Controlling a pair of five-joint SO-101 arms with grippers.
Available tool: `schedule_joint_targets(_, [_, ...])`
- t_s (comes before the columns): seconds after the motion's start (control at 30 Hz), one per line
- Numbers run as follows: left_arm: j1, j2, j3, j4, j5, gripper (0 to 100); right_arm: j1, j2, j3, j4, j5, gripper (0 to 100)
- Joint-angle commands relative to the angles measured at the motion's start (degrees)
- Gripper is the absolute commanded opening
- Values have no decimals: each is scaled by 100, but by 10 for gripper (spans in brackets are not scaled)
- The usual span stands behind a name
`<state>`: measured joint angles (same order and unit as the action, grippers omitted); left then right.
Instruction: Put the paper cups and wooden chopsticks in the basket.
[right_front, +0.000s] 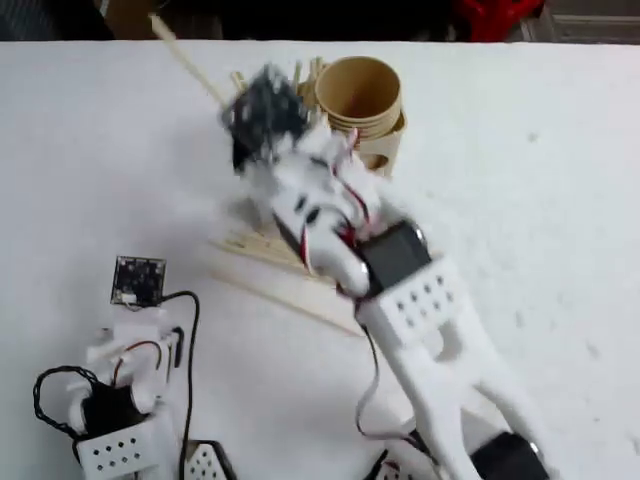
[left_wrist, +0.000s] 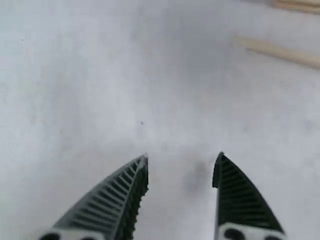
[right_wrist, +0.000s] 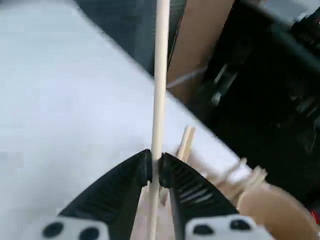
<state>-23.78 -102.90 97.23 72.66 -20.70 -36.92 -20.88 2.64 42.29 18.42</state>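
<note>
Step in hand: we judge this to be the carry of one chopstick (right_front: 185, 55) to the basket (right_front: 388, 150). The right claw (right_wrist: 156, 167) is up over the far side of the table (right_front: 540, 150), just beside the basket. The stick slants up and away from the claw, past the table's far edge.

Task things: the cups (right_front: 358, 90) are stacked and appear to sit in the basket, with a few sticks standing at its rim. The loose sticks (right_front: 265, 255) lie flat on the table under the right arm, close to the near side of the basket. Much of the chopstick work is therefore not yet done.

Next move, as we judge it: bring the held stick's lower end over the basket opening beside the cups, tip it nearer upright, then release. The long free end could catch the cups or the standing sticks.

Right claw: jaws pressed nearly together, pinching the chopstick low on its shaft. Most of its length is above the tips.

Left claw (left_wrist: 182, 160): jaws spread, holding nothing, tips over bare table, with the loose sticks well apart from them.
</note>
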Motion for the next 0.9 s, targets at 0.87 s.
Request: schedule_joint_targets(0.87, [-31, -22, -18, 9, -18, 219, 752, -154, 2365, -3327, -237, 29])
